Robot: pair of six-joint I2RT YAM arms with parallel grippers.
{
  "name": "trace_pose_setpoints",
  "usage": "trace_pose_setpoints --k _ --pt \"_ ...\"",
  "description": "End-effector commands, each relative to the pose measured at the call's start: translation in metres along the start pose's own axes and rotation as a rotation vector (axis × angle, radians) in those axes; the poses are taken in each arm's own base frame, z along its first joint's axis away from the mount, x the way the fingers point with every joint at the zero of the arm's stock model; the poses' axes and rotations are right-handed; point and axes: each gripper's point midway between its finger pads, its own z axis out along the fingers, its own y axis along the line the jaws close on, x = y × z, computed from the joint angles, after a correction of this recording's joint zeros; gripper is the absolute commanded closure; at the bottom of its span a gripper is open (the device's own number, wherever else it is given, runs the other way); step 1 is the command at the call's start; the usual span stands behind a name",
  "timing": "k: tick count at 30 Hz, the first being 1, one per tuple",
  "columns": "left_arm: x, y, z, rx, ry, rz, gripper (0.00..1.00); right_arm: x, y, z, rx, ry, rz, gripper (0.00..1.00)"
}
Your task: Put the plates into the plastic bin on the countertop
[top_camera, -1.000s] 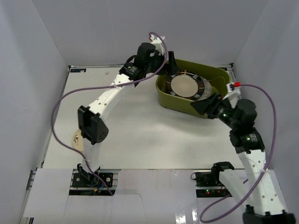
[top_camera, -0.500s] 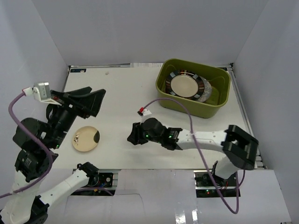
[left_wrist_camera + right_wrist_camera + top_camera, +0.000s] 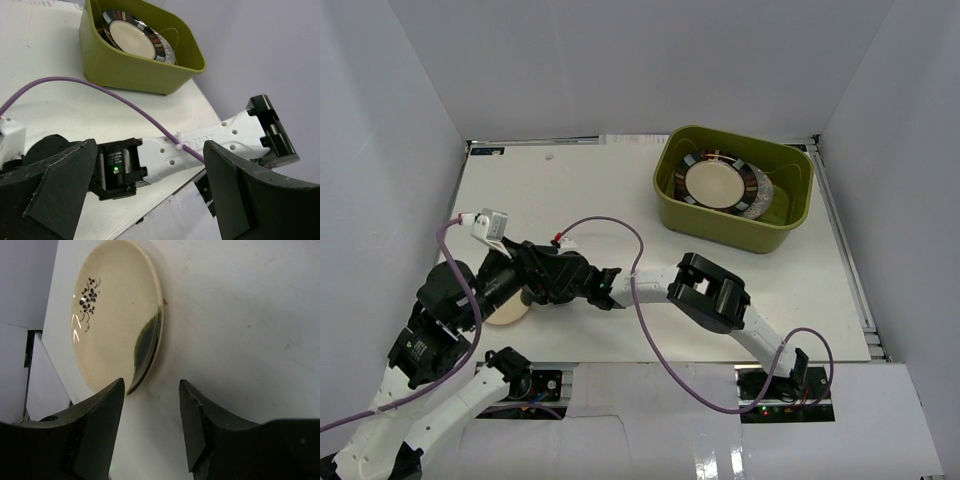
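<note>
From above, the olive-green rectangular plastic bin [image 3: 735, 237] sits at the far right corner of the white counter [image 3: 620, 200], with a stack of round plates [image 3: 718, 183] lying flat inside it. One small cream ceramic plate [image 3: 506, 313] lies outside the bin, near the counter's near left corner and mostly hidden under the arms. The right arm [image 3: 650, 285] stretches across the near edge towards that plate, and the left arm [image 3: 430, 335] crowds in over the same spot.

From the left wrist, the left hand [image 3: 150, 147] is spread wide and holds nothing. The right arm's forearm passes in front of it, with the bin beyond.

From the right wrist, the right hand [image 3: 151, 385] is partly open and empty. The cream plate's rim sits just ahead of its fingers, slightly off to one side.

The step in hand looks like picking up this last plate. The next move calls for lining the jaws up on the rim, closing on it, then carrying the plate to the bin. The crowded arms could collide.
</note>
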Motion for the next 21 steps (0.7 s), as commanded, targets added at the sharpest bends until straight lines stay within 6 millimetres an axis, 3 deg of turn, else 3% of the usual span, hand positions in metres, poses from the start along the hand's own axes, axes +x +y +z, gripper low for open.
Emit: trace_pose_setpoints --k 1,3,5,8,11,12,14,15,17,18,19,20,21 --pt "-0.003 -0.009 -0.012 0.058 -0.024 0.03 0.02 0.001 0.018 0.016 -0.053 0.024 0.057 0.45" --pt "-0.003 -0.006 -0.012 0.051 -0.032 0.057 0.02 0.011 0.011 0.029 -0.042 0.046 0.075 0.46" --pt "-0.003 -0.003 -0.011 0.036 -0.035 0.072 0.02 0.006 0.017 0.037 -0.053 0.036 0.088 0.49" --pt "-0.005 -0.002 -0.01 0.035 -0.038 0.094 0.02 0.009 0.018 0.042 -0.083 0.048 0.132 0.77" --pt "-0.011 -0.002 -0.012 0.025 -0.059 0.114 0.02 -0.001 0.019 0.033 -0.088 0.019 0.136 0.92" --pt "-0.015 -0.003 -0.014 0.025 -0.073 0.117 0.02 -0.023 0.03 0.02 -0.101 -0.039 0.129 0.92" --pt "-0.027 -0.008 -0.019 0.03 -0.105 0.122 0.02 -0.046 0.034 0.002 -0.102 -0.105 0.098 0.92" --pt "-0.032 -0.01 -0.021 0.034 -0.117 0.122 0.02 -0.072 0.037 -0.024 -0.106 -0.17 0.088 0.92" --pt "-0.045 -0.024 -0.026 0.071 -0.134 0.127 0.02 -0.101 0.037 -0.055 -0.093 -0.252 0.019 0.92" --pt "-0.046 -0.033 -0.028 0.115 -0.122 0.131 0.02 -0.129 0.034 -0.09 -0.067 -0.335 0.004 0.92" --pt "-0.051 -0.041 -0.029 0.141 -0.126 0.134 0.02 -0.145 0.031 -0.111 -0.048 -0.382 -0.016 0.92" --pt "-0.054 -0.046 -0.03 0.168 -0.134 0.138 0.02 -0.176 0.043 -0.154 -0.058 -0.468 -0.05 0.92" --pt "-0.052 -0.052 -0.031 0.2 -0.129 0.144 0.02 -0.186 0.0 -0.171 0.074 -0.493 -0.051 0.92"
